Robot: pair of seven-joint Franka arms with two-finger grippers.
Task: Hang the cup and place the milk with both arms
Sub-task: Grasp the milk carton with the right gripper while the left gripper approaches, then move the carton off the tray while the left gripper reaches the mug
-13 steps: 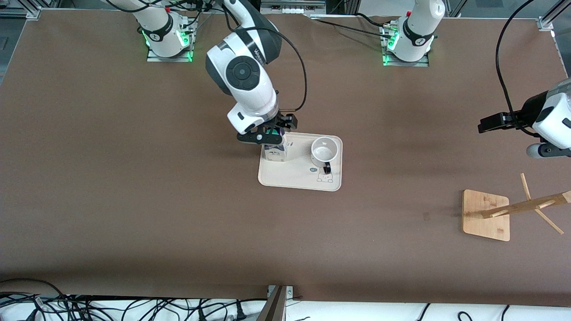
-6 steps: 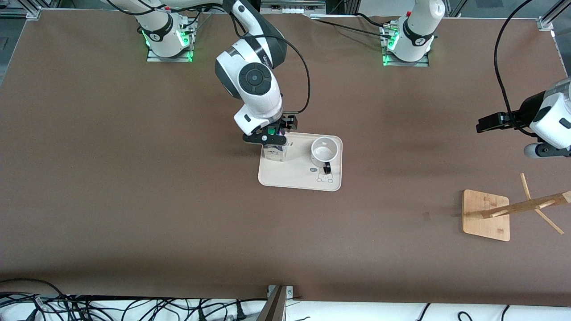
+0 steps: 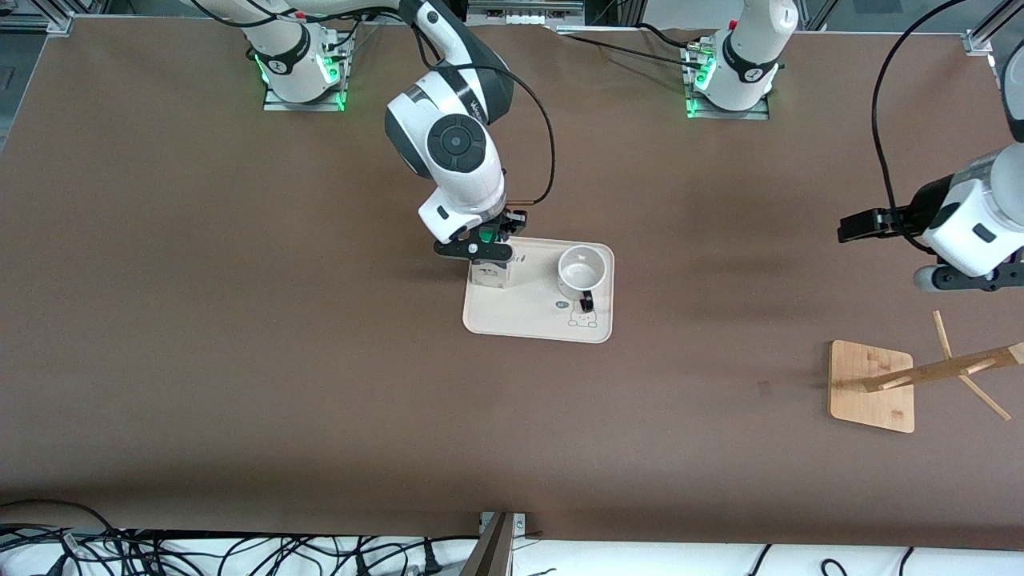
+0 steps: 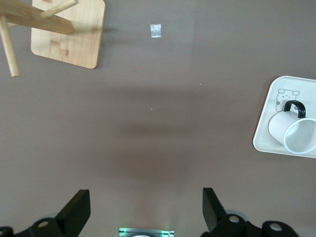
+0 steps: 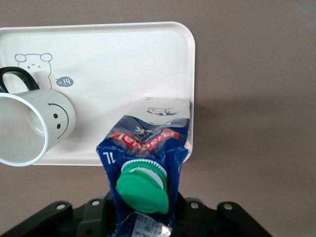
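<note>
The milk (image 3: 489, 276), a blue and white carton (image 5: 148, 140) with a green cap (image 5: 141, 189), stands upright on the cream tray (image 3: 532, 324), at the corner toward the right arm's end. My right gripper (image 3: 483, 246) is closing on the carton's top ridge (image 5: 143, 210). The white cup (image 3: 582, 269) stands upright on the same tray beside the carton, its black handle pointing toward the front camera. The smiley face shows in the right wrist view (image 5: 58, 120). My left gripper (image 4: 143, 212) hangs open and empty over bare table toward the left arm's end (image 3: 956, 278).
A wooden cup rack (image 3: 872, 386) with slanted pegs stands near the left arm's end of the table, nearer the front camera than the left gripper. A small scrap (image 4: 155, 30) lies on the brown table beside the rack's base (image 4: 69, 32).
My right gripper came down a little over the carton and is closing on its top. The left arm drifted slightly toward the table's middle, still open.
</note>
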